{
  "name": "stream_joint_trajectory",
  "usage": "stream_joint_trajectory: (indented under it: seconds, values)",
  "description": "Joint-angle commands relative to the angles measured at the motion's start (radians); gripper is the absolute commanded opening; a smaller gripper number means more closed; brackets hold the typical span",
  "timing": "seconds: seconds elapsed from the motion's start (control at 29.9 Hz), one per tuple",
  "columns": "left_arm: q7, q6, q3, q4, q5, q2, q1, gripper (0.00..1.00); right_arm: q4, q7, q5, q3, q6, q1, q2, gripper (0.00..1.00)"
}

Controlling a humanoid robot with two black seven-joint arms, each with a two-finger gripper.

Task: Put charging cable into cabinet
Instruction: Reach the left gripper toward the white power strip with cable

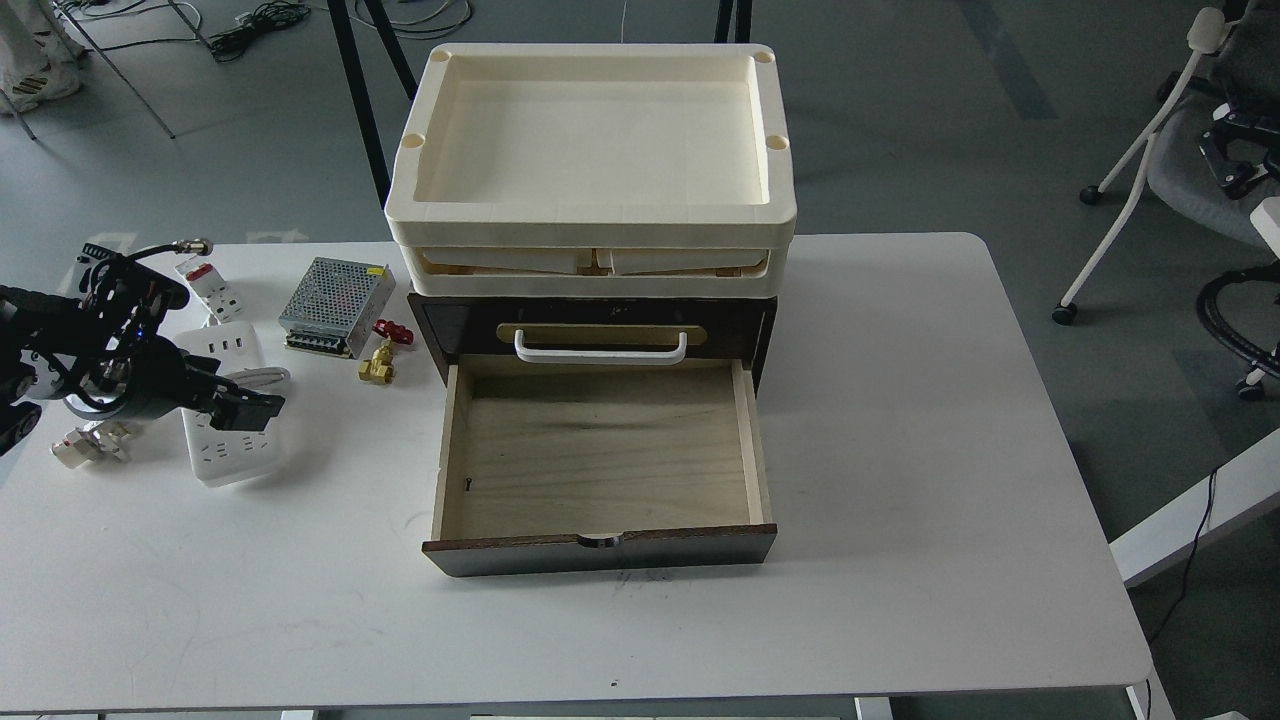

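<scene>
The charging cable (228, 455) is a white power strip with its cord looped around it, lying flat at the table's left side. My left gripper (248, 408) hangs over the strip's middle and hides part of it. It looks dark and small, so I cannot tell whether its fingers are open, or whether it touches the strip. The dark brown cabinet (600, 325) stands at the table's centre. Its lower drawer (600, 455) is pulled out and its pale plywood inside is bare. My right gripper is out of view.
Cream trays (590, 130) are stacked on the cabinet. A silver perforated power supply (335, 292), a white breaker with a red tab (212, 290), a brass valve with a red handle (382, 355) and a small white part (85, 442) lie around the strip.
</scene>
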Motion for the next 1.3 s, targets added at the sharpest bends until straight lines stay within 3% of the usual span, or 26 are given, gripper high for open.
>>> stream_joint_trajectory:
  seconds: [0.0, 0.27, 0.4, 0.64, 0.84, 0.97, 1.27]
  values:
    - [0.000, 0.072, 0.034, 0.088, 0.000, -0.018, -0.019, 0.90, -0.006, 0.000, 0.000, -0.001, 0.000, -0.002, 0.001, 1.00]
    - [0.000, 0.148, 0.091, 0.183, 0.000, -0.078, -0.035, 0.88, -0.006, 0.000, 0.000, 0.001, 0.000, -0.007, 0.002, 1.00]
    - [0.000, 0.182, 0.104, 0.274, 0.000, -0.143, -0.033, 0.84, -0.006, 0.000, 0.000, -0.001, 0.000, -0.010, 0.001, 1.00]
    - [0.000, 0.332, 0.159, 0.481, 0.000, -0.230, -0.045, 0.82, -0.006, 0.000, 0.000, 0.001, 0.000, -0.030, 0.001, 1.00]
    - [0.000, 0.398, 0.298, 0.614, 0.000, -0.281, -0.048, 0.79, -0.006, 0.002, 0.000, 0.001, 0.000, -0.034, 0.001, 1.00]
    - [0.000, 0.415, 0.380, 0.644, 0.000, -0.292, -0.050, 0.77, -0.006, 0.000, 0.000, 0.001, 0.000, -0.034, 0.001, 1.00]
    - [0.000, 0.420, 0.386, 0.644, 0.000, -0.302, -0.053, 0.72, -0.008, 0.000, 0.000, 0.001, 0.000, -0.037, 0.001, 1.00]
